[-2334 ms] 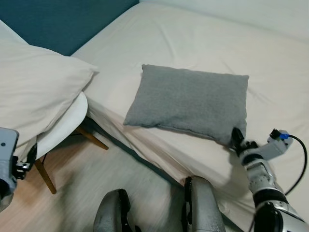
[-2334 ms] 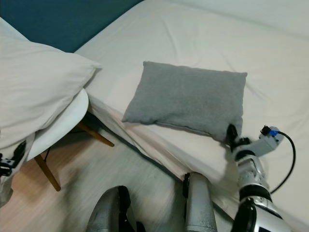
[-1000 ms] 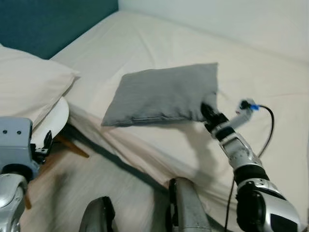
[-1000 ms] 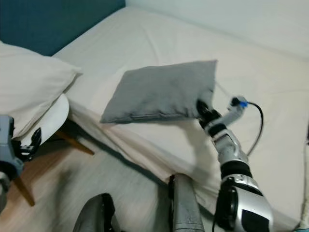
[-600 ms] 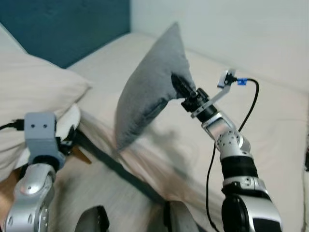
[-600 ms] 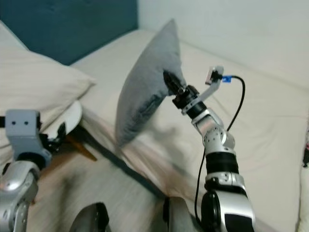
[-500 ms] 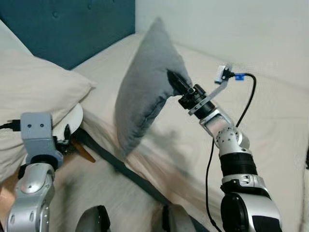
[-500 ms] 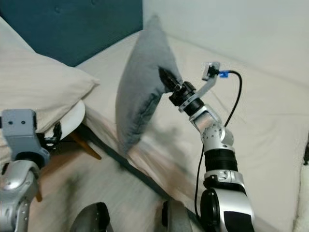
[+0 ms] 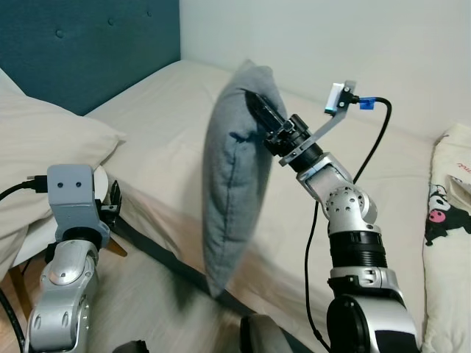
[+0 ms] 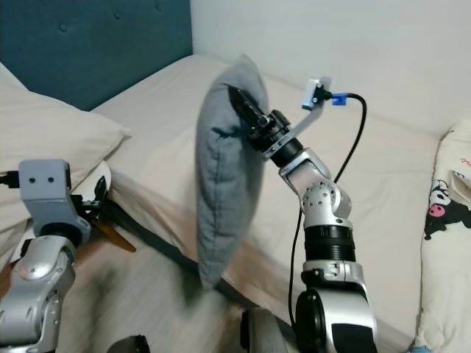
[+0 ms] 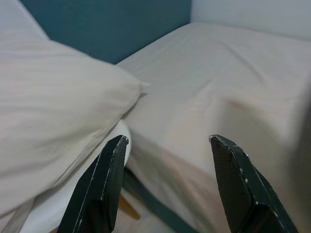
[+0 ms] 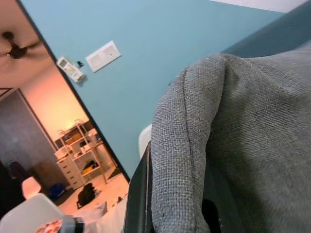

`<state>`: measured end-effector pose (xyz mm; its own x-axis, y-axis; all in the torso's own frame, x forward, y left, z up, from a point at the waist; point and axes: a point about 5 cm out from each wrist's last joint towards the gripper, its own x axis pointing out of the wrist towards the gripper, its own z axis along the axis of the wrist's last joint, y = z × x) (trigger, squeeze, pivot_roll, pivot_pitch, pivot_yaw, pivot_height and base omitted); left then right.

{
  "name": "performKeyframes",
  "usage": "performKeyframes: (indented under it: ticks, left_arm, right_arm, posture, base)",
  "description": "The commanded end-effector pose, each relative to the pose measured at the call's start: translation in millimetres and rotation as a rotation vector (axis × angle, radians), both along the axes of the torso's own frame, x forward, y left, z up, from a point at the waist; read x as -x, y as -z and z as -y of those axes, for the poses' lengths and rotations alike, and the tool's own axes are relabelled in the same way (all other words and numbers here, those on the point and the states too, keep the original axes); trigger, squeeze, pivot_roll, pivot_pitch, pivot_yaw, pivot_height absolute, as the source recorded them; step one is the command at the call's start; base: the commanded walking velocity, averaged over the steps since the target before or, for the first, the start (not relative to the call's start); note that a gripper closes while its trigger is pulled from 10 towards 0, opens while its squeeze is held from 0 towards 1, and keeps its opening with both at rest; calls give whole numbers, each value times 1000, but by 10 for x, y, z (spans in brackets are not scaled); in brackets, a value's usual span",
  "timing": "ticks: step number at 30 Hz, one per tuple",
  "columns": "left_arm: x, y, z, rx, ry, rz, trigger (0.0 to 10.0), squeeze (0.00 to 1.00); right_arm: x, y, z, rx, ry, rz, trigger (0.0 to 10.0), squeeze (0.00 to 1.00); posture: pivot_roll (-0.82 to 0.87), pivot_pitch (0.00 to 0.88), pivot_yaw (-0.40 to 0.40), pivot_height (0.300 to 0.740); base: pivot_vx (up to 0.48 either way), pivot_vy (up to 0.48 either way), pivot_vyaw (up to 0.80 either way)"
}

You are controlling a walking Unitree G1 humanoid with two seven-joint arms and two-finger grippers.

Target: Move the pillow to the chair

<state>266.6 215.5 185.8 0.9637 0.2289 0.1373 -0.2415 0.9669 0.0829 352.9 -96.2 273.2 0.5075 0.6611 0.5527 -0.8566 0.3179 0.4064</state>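
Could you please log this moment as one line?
right gripper: shut on grey pillow, lifted over bed | left gripper: open, idle

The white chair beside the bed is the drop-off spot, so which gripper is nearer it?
Left. The left gripper hovers open next to the white chair; the right gripper holds the grey fabric pillow above the bed.

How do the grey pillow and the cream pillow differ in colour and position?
The grey pillow hangs on end in the air, pinched by the right gripper; the cream pillow lies on the white chair. One is dark grey and coarse, the other pale and smooth. Both are soft.
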Motion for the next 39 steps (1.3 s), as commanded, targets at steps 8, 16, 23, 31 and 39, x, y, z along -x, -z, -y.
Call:
performKeyframes:
  ticks: [8, 16, 23, 31, 39]
  left_arm:
    - [-25, 141, 193, 11, 59, -55, 10000, 0]
    - [-35, 125, 225, 21, 69, -27, 10000, 0]
    - [-6, 143, 214, 10, 63, -38, 10000, 0]
    - [266, 314, 250, 35, 54, -121, 10000, 0]
    - [516, 470, 511, 175, 129, -208, 10000, 0]
  right_arm:
    - [208, 89, -219, 22, -110, 21, 0, 0]
    - [322, 141, -340, 32, -161, 0, 0, 0]
    - [310, 320, -324, 106, -121, -44, 0, 0]
    - [463, 818, -136, 331, -73, -126, 0, 0]
    - [552, 1166, -70, 516, 2, -184, 10000, 0]
  posture:
    - [-26, 0, -107, 665]
    - [-25, 0, -107, 689]
    - [-22, 0, -104, 708]
    - [-10, 0, -101, 738]
    - [10, 0, -110, 740]
  base:
    - [-226, 0, 0]
    - [-473, 0, 0]
    - [-61, 0, 0]
    - [0, 0, 0]
    - [0, 0, 100]
